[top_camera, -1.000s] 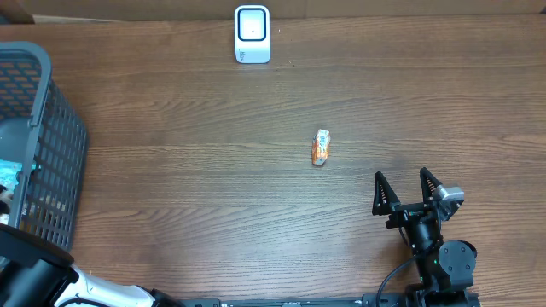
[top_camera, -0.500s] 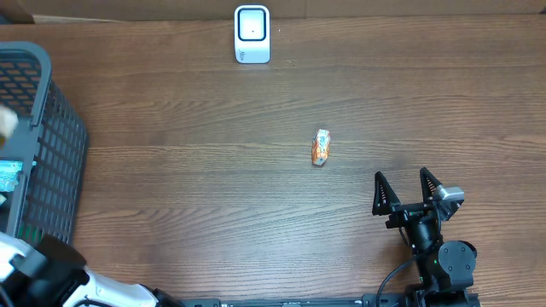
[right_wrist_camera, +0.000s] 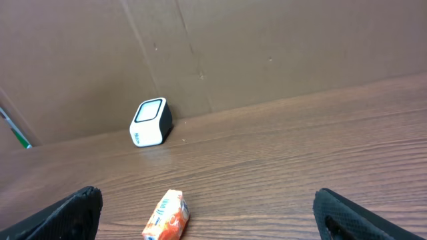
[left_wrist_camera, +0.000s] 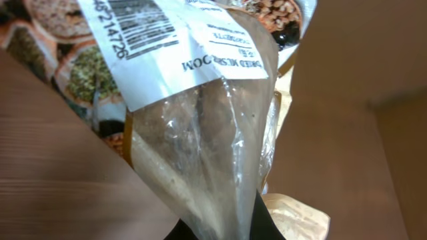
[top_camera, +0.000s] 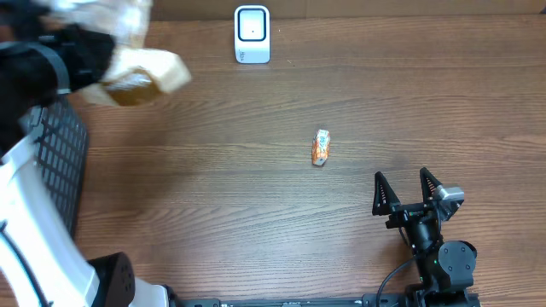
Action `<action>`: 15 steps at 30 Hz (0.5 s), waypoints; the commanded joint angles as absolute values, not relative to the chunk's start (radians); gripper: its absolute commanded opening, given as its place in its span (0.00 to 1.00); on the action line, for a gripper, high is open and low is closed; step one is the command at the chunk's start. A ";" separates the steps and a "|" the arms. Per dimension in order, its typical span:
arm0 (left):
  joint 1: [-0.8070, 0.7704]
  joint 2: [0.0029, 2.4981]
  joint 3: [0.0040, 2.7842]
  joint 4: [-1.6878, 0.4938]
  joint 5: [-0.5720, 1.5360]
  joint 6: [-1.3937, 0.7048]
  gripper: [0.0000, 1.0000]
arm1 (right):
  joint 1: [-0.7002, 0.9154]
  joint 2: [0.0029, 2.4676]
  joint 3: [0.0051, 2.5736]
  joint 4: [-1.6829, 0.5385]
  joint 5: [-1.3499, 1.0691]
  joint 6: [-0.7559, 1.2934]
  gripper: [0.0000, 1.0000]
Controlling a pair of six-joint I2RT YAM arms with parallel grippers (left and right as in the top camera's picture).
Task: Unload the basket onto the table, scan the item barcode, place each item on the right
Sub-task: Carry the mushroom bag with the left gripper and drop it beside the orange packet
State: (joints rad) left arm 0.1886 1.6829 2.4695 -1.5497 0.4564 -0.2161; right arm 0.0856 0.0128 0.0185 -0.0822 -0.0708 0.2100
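The left arm (top_camera: 30,205) is swinging up from the lower left of the overhead frame to the upper left, its jaws clamping a clear bag (top_camera: 141,72) lifted above the basket (top_camera: 61,162). At lower right the right arm (top_camera: 431,234) is waiting, jaws spread wide and empty. An orange packet (top_camera: 321,147) is lying mid-frame on the tabletop (top_camera: 213,213). At top centre the scanner (top_camera: 252,34) is standing, with the bag to its left and apart from it. The bag's barcode (left_wrist_camera: 137,27) is facing the wrist camera, so it probably needs turning toward the scanner next.

The clear, crinkled bag (top_camera: 141,72) of brownish dried goods, bearing a white barcode label (left_wrist_camera: 143,40) printed in black, hangs blurred above the table (top_camera: 256,213) at ten o'clock, at nine o'clock from the upright white scanner (top_camera: 252,34) at twelve.
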 commanded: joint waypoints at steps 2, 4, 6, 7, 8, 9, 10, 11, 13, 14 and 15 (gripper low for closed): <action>-0.008 1.760 2.346 -1.562 0.434 -0.159 0.04 | 0.091 0.003 0.008 -0.078 -0.068 0.216 1.00; -0.094 1.794 2.271 -1.549 0.428 -0.158 0.04 | 0.091 0.003 0.008 -0.078 -0.068 0.216 1.00; -0.160 1.829 2.209 -1.529 0.398 -0.161 0.04 | 0.091 0.003 0.008 -0.078 -0.068 0.216 1.00; -0.193 1.848 2.174 -1.512 0.381 -0.167 0.04 | 0.091 0.003 0.008 -0.078 -0.068 0.216 1.00; -0.223 1.870 2.139 -1.493 0.364 -0.179 0.04 | 0.091 0.003 0.008 -0.078 -0.068 0.216 1.00; -0.250 1.891 2.104 -1.474 0.348 -0.200 0.04 | 0.091 0.003 0.008 -0.078 -0.069 0.216 1.00; -0.276 1.913 2.070 -1.454 0.336 -0.221 0.04 | 0.091 0.003 0.008 -0.078 -0.068 0.216 1.00; -0.299 1.932 2.037 -1.433 0.331 -0.234 0.04 | 0.091 0.003 0.008 -0.078 -0.069 0.216 1.00; -0.336 1.968 1.980 -1.393 0.329 -0.239 0.04 | 0.091 0.003 0.008 -0.078 -0.068 0.216 1.00; -0.353 1.990 1.952 -1.367 0.323 -0.244 0.04 | 0.091 0.003 0.008 -0.078 -0.068 0.216 1.00; -0.366 2.008 1.934 -1.347 0.312 -0.252 0.04 | 0.091 0.003 0.008 -0.078 -0.069 0.216 1.00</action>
